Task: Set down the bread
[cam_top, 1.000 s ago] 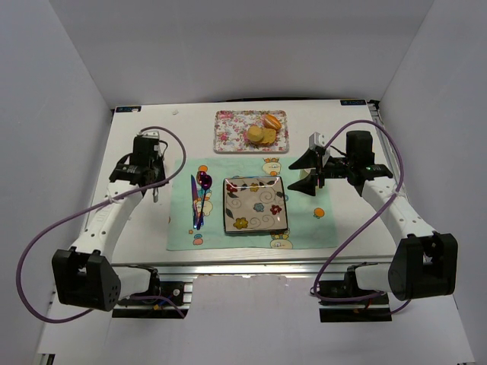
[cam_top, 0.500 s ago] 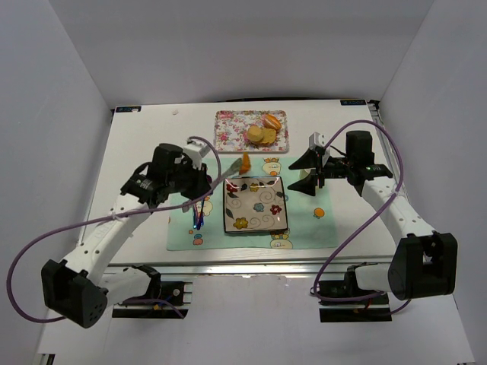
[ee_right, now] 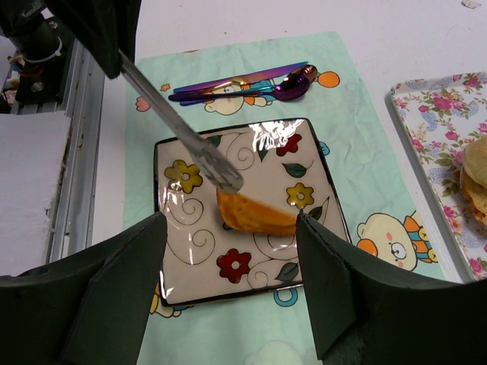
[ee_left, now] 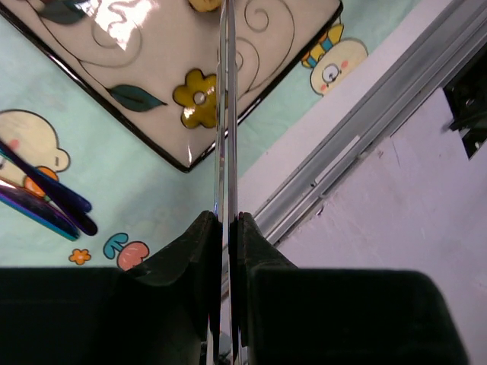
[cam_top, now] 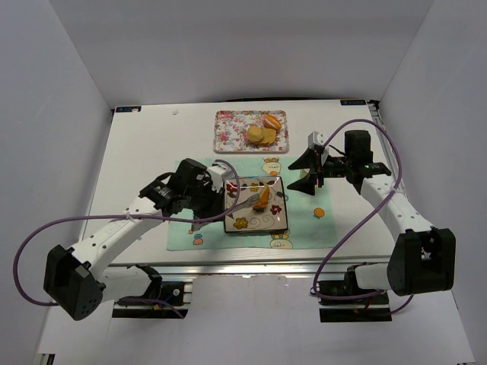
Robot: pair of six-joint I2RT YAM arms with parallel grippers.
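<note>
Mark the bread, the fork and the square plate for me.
bread (ee_right: 255,215): right wrist view, middle of its crust.
fork (ee_right: 173,124): right wrist view, on the metal handle.
square plate (ee_right: 194,262): right wrist view, bare surface near its left corner.

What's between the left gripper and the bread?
A metal utensil, clamped in the left gripper, reaches to the bread over the plate; the right wrist view shows it.

My left arm (cam_top: 114,232) is stretched in toward centre, black left gripper (ee_left: 226,222) pinched on thin steel tongs (ee_left: 227,114). My right arm (cam_top: 392,205) is bent, black right gripper (cam_top: 306,172) pointing left, jaws apart.
</note>
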